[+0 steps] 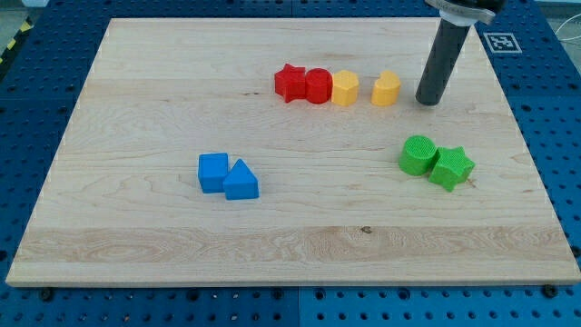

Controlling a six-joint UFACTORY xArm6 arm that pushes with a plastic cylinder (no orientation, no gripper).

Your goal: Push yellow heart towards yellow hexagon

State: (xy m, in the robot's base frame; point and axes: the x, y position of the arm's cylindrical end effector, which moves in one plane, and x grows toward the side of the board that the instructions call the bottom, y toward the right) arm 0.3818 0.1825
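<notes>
The yellow heart [386, 89] lies near the view's top, right of centre. The yellow hexagon [344, 88] lies a short gap to its left, touching the red cylinder [317, 86]. My tip [428, 99] rests on the board just to the right of the yellow heart, with a small gap between them. The dark rod rises from it toward the view's top right.
A red star [290, 83] touches the red cylinder's left side. A green cylinder [418, 154] and green star [451, 167] sit together at the right. A blue cube [213, 172] and blue triangular block [241, 181] sit left of centre. The wooden board [136, 245] lies on a blue perforated table.
</notes>
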